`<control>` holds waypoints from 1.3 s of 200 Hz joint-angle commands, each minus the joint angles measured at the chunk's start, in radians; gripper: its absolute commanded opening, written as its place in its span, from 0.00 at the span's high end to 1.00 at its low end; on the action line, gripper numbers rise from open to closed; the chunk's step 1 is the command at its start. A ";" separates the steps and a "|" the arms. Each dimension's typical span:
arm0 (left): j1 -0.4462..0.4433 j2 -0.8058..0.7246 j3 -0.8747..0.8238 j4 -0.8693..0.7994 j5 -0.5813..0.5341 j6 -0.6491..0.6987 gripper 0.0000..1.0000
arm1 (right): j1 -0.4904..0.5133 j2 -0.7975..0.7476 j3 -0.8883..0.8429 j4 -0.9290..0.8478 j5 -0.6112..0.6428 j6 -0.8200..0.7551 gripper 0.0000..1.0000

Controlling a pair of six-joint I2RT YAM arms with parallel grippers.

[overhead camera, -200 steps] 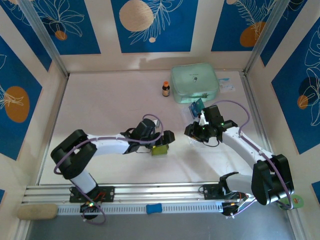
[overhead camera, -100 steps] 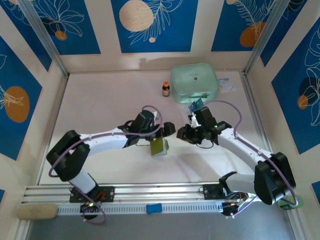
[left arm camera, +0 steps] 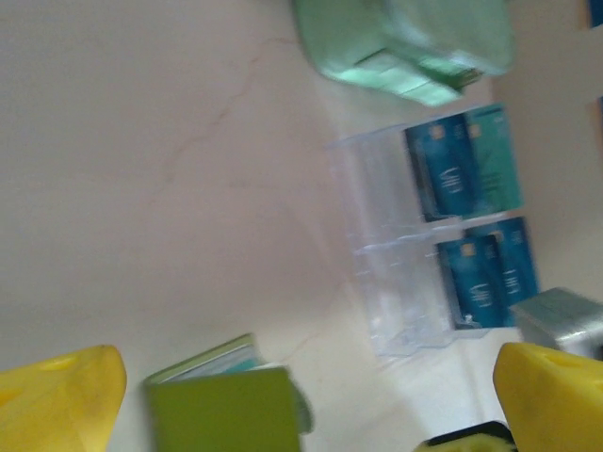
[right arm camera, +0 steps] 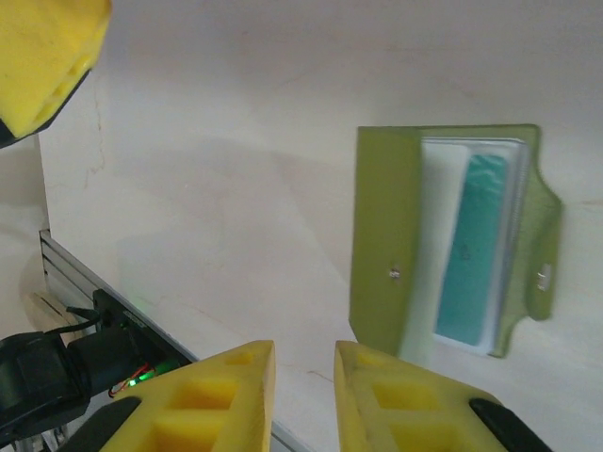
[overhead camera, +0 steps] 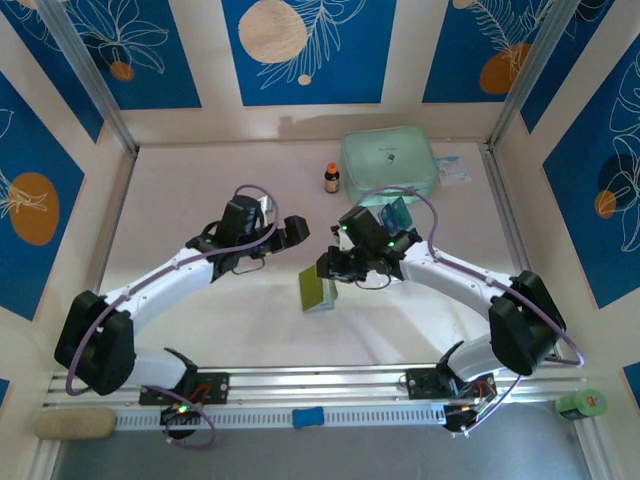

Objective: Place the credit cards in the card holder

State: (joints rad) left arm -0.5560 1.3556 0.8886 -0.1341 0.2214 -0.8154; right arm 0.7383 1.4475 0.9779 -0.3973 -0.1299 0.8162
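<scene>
Card holder [right arm camera: 386,250], olive-green, stands open on the pale table [overhead camera: 200,190] between the two arms, toward the near edge. In the right wrist view one teal card [right arm camera: 476,250] sits inside its clear pocket. A tiny pale snap button shows on the flap.

The right gripper [right arm camera: 303,363] hangs just beside the holder. Its yellow fingers [right arm camera: 212,395] are drawn in to a narrow slit, with nothing between them and no contact with the wallet.

The left gripper [overhead camera: 290,230] stands farther back and to the left, well apart from the holder. Its jaws are spread as wide as they go and are empty. In its own wrist view each yellow finger sits at an edge of the frame.

The remaining credit cards [left arm camera: 466,165] rest in a clear plastic tray [left arm camera: 382,273] at the far right of the table. They lie as overlapping teal-blue pairs in two compartments. A large mint-green zip case [overhead camera: 390,165] lies just beyond the tray, and a small brown bottle [overhead camera: 332,178] stands upright to its left.
</scene>
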 commanded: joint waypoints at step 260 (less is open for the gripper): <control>-0.188 0.255 0.006 -0.194 -0.157 0.240 0.00 | 0.029 0.179 -0.121 0.068 0.068 -0.004 1.00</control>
State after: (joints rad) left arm -0.7277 1.5833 0.8696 -0.3489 0.0906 -0.5922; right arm 0.7685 1.6314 0.8684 -0.3191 -0.0628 0.8127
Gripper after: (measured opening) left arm 0.998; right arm 0.054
